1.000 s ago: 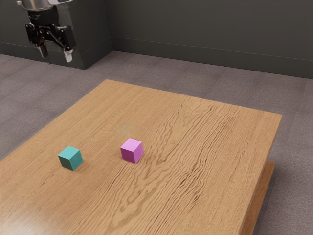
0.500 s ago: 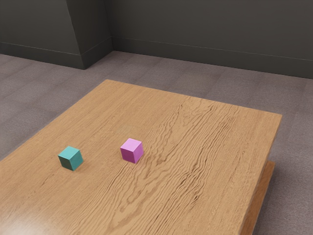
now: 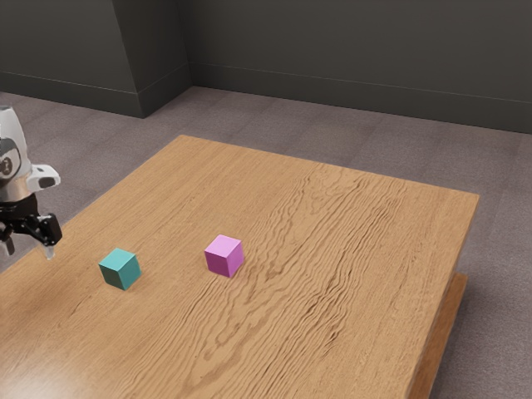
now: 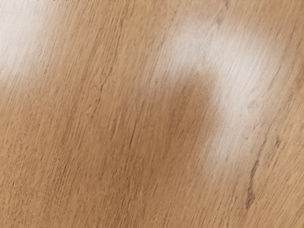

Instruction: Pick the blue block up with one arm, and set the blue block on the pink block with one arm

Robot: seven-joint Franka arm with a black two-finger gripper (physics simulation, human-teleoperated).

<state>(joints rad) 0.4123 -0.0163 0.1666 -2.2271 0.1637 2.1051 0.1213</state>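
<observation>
Tool [image 3: 29,247], fingers wide apart and empty, over the table [image 3: 349,274] at the exterior view's left edge. Blue block [image 3: 120,268] lies near, rightward; pink block [image 3: 224,255] beyond it.

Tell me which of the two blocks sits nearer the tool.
The blue block: it lies on the tool's side, at the exterior view's left of the pink block.

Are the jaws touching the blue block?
Apart. In the exterior view, bare table separates the gripper, jaws open, from the blue block.
</observation>
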